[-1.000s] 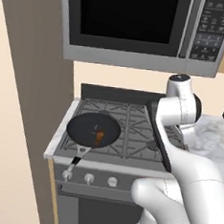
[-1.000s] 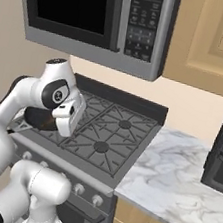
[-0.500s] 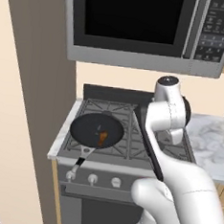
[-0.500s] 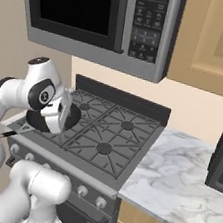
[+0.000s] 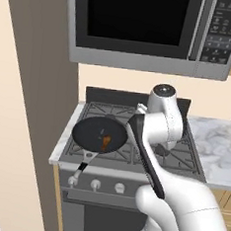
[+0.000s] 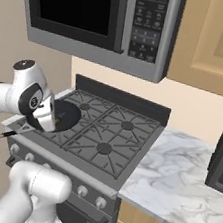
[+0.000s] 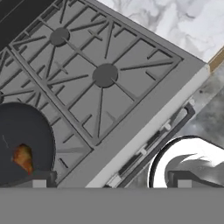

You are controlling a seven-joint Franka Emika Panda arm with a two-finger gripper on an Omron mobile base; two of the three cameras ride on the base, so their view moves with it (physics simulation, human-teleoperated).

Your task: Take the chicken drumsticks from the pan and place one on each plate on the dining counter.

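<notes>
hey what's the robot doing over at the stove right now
The white arm is over the stove, with its open gripper empty and near the black pan on the front left burner. An orange-brown chicken drumstick lies in the pan, untouched. Nothing has been picked up yet; a grab looks like the likely next move.

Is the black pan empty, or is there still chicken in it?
Not empty. The pan on the stove holds orange-brown chicken, also seen in the hand view.

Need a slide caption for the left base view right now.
White robot arm poised over the gas stove, beside a round black frying pan holding an orange-brown chicken drumstick, under a microwave.
</notes>
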